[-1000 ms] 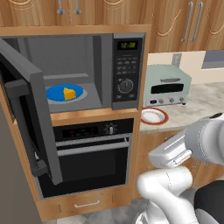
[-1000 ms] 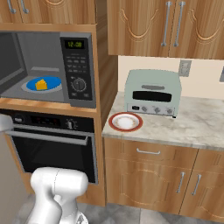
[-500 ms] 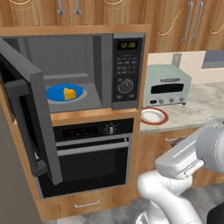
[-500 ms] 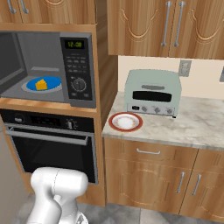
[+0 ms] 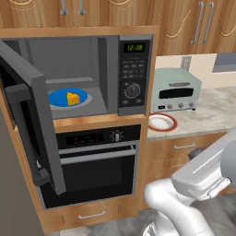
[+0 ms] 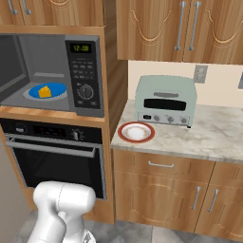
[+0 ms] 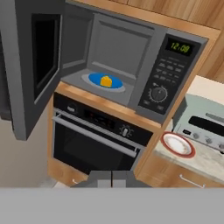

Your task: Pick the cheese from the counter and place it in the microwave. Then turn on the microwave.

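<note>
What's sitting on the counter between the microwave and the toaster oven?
A red-rimmed white plate lies on the counter, between the microwave and the pale-green toaster oven, slightly in front; clearest in the right base view.

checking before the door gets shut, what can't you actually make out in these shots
- Microwave button labels: too small in all views.
- Microwave door glass side: faces away in the left base view; cut off by the edge in the right base view.
- Blue plate under the cheese: the wedge hides its middle.
- End effector: fingertips together at the hand view's bottom edge.
</note>
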Robot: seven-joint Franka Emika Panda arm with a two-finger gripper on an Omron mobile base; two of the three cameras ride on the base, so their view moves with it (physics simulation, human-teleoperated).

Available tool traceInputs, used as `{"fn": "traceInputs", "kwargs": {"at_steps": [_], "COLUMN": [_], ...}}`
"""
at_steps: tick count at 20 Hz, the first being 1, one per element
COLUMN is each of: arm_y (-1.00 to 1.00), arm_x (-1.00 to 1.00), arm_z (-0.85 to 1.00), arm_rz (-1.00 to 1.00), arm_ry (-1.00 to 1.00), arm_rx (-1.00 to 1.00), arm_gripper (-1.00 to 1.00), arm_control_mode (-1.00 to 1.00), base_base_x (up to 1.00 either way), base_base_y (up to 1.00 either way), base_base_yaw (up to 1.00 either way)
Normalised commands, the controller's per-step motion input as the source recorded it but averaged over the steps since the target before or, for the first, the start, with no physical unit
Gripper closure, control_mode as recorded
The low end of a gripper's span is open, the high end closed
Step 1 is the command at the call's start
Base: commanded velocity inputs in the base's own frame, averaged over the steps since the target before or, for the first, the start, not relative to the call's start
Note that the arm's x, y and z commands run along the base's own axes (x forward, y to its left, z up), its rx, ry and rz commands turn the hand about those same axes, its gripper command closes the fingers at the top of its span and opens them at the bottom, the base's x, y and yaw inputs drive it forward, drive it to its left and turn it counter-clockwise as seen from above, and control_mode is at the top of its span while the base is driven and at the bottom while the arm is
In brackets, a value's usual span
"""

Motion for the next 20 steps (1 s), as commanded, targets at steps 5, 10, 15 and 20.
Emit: {"fn": "traceInputs", "kwargs": {"at_steps": [5, 10, 15, 20], "arm_y": [0.02, 0.05, 0.09, 0.16], "arm_x": [-0.25, -0.17, -0.11, 0.00], "arm_z": [0.14, 0.11, 0.10, 0.01], "arm_rz": [0.00, 0.00, 0.00, 0.00], "arm_ry": [-0.03, -0.02, 0.00, 0.00], "arm_rx": [-0.01, -0.01, -0.01, -0.02], "arm_gripper": [1.00, 1.00, 1.00, 1.00], "arm_control_mode": [-1.00, -1.00, -1.00, -1.00], "base_base_x": [0.00, 0.00, 0.00, 0.00], "base_base_y": [0.00, 0.00, 0.00, 0.00], "base_base_yaw": [0.00, 0.00, 0.00, 0.00]}}
